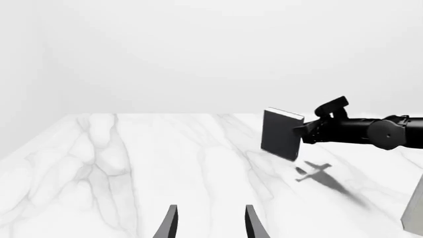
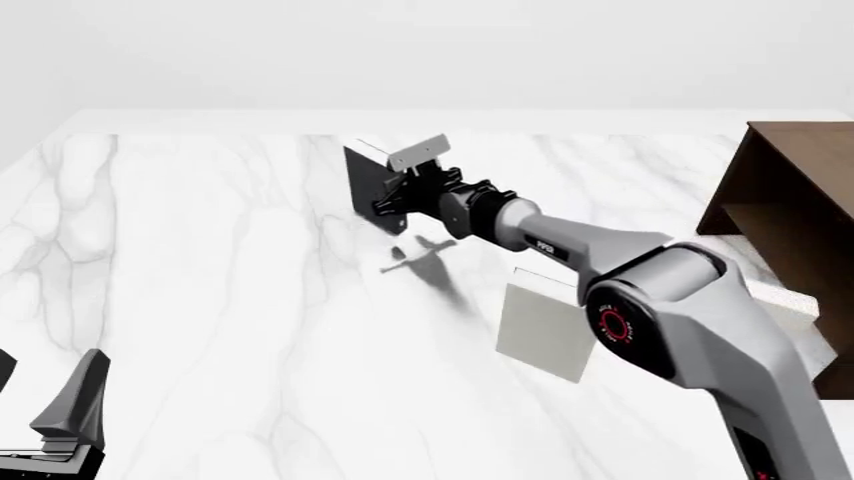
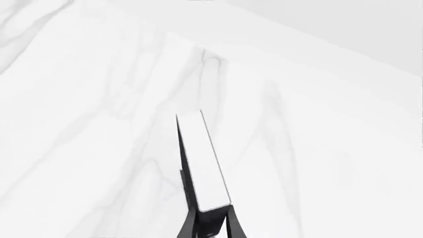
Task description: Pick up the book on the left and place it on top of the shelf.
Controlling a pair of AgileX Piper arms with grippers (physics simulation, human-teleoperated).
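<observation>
The book [image 2: 363,180] is thin and dark charcoal, and it stands upright on its edge at the far middle of the marble table [image 2: 200,260]. My right gripper [image 2: 395,196] reaches across from the right and is shut on the book's near edge. In the right wrist view the white page edge of the book [image 3: 206,163] runs away from the right gripper [image 3: 210,220]. The left wrist view shows the book [image 1: 281,134] with the right gripper [image 1: 305,133] clamped on it; I cannot tell whether it clears the table. My left gripper [image 1: 210,225] is open and holds nothing, low at the near left [image 2: 67,410]. The dark brown shelf [image 2: 787,200] stands at the far right.
A light grey-white book [image 2: 545,325] stands upright under the right arm's forearm, and another pale book [image 2: 787,300] shows by the shelf's foot. A grey book's edge [image 1: 415,213] shows at the left wrist view's border. The right arm [image 2: 667,300] spans the table's right half.
</observation>
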